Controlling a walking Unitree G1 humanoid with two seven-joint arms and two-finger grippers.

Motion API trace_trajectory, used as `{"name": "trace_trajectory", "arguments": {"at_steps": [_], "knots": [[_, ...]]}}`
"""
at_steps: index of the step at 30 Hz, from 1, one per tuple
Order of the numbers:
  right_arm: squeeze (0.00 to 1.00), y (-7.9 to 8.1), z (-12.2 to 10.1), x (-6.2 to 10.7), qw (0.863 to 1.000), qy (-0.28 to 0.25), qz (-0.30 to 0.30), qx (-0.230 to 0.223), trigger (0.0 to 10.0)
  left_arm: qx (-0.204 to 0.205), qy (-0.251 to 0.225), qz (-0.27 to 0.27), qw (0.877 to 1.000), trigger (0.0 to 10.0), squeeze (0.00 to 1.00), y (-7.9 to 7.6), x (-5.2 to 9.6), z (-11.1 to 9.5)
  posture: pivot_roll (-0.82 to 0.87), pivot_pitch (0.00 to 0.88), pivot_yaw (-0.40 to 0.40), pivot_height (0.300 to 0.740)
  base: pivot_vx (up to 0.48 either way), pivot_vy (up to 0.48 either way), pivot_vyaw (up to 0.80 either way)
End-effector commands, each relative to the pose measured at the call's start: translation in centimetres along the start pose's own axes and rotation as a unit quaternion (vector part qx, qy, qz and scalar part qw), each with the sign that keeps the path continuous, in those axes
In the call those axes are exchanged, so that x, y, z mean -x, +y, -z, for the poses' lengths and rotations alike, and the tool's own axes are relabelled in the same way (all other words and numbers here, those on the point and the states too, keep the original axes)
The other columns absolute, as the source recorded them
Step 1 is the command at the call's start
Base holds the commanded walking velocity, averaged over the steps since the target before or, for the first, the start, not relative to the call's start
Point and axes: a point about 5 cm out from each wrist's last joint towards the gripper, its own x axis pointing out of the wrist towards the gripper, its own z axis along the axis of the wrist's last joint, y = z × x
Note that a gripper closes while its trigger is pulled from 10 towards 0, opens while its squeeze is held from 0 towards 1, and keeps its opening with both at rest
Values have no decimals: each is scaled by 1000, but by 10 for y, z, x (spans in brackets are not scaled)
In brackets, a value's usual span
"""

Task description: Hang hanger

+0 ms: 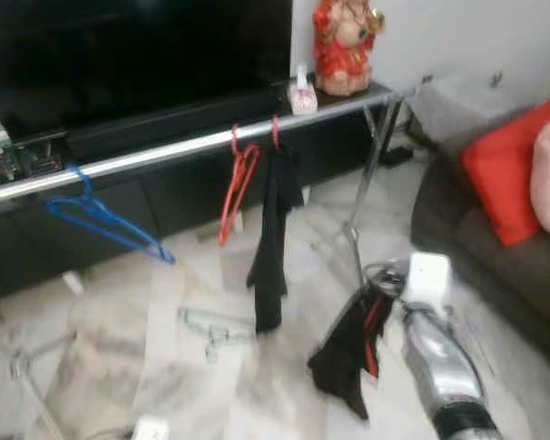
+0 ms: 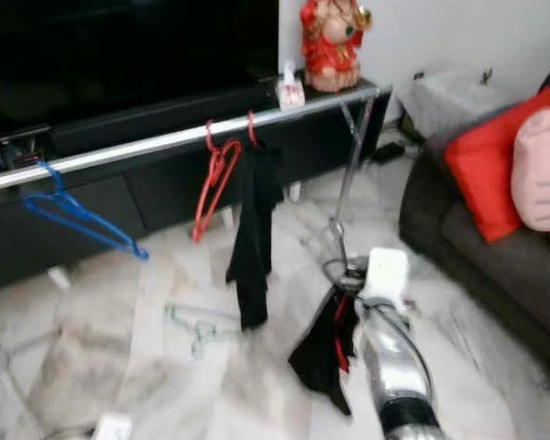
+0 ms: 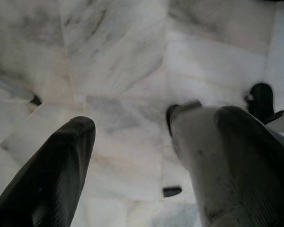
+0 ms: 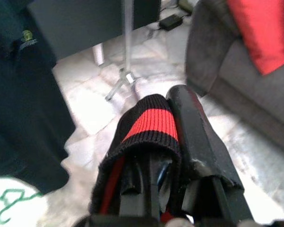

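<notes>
Our right claw (image 4: 173, 142) pinches a black garment with a red stripe (image 1: 348, 353), dangling low over the marble floor (image 1: 192, 367), right of the clothes rail (image 1: 165, 151). A blue hanger (image 1: 101, 220), a red hanger (image 1: 236, 188) and a black garment (image 1: 273, 238) hang there. Our left claw (image 3: 146, 156) hangs spread above the floor.

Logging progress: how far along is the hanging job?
Done: a blue hanger, a red hanger and a black garment hang on the rail. In hand: the right gripper holds a red-striped black garment. Left: hanging it; a hanger lies on the floor.
</notes>
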Motion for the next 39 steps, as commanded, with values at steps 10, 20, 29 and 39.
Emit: {"name": "trace_trajectory", "arguments": {"at_steps": [10,20,29,39], "knots": [[0,11,-13,-2,1000,-25,-13,-11,10000,1,13,-11,1000,10000,0,9,2,8,-74,25,-11,740,291,0,0],[0,12,-12,-3,1000,-17,-15,-10,10000,0,13,-11,1000,10000,0,9,2,8,-71,19,-12,740,283,0,-665],[0,12,-12,-3,1000,-24,-18,-8,10000,-4,12,-11,1000,10000,0,8,2,9,-70,2,-12,740,217,0,-47],[0,13,-10,-2,999,-24,-22,-1,10000,-17,-12,-11,1000,10000,0,8,3,6,-66,0,-11,740,0,0,0]]}}
